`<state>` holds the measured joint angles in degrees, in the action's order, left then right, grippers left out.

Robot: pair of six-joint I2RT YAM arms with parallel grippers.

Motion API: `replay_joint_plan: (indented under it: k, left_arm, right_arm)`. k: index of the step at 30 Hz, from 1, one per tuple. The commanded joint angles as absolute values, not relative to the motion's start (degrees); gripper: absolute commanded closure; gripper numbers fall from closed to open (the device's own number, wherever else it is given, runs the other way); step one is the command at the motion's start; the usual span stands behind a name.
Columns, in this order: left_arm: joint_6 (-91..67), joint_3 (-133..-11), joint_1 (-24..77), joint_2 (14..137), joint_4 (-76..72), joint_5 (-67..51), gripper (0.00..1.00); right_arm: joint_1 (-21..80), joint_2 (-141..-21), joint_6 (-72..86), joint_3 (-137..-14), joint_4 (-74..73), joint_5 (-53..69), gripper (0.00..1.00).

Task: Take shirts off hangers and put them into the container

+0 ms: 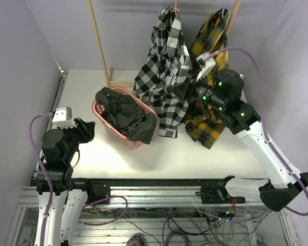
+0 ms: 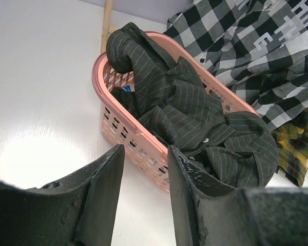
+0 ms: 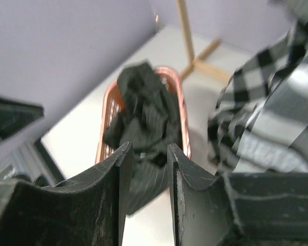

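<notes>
Top external | 2 shirts (image 1: 164, 77) | 2 hangers (image 1: 175, 9) | 1 container (image 1: 118, 136)

Basket mouth: blocked; the dark garment (image 1: 124, 114) heaps above the rim of the pink basket (image 1: 95, 110) and spills over its near end.
Left of basket: bare table (image 1: 169, 154) up to the left gripper (image 1: 87, 129), open passage.
Right of basket: the black-and-white shirt (image 1: 164, 77) hangs to the table just beside it.
Behind basket: wooden rack pole (image 1: 98, 41) close by.
Far right: the right arm (image 1: 246, 120) crosses in front of the yellow shirt (image 1: 208, 125).
</notes>
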<state>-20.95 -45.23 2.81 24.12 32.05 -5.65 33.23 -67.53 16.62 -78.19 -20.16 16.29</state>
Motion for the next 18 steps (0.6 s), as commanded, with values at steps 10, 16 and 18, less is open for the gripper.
replay_joint_plan:
  k: [10,16,18]
  left_arm:
    - [-19.9,-44.9,3.2,24.3,29.9,-7.9,0.51]
    - [-19.9,-44.9,3.2,24.5,29.9,-7.7,0.51]
    - [-20.0,-44.9,3.2,24.4,29.9,-7.7,0.50]
  right_arm:
    - [33.5,-85.4,5.4,-112.0,-23.6,-15.1,0.59]
    - [33.4,-95.1,1.4,-123.5,-26.1,-18.0,0.56]
    - [33.3,-98.1,0.6,-128.0,-27.7,-19.5,0.55]
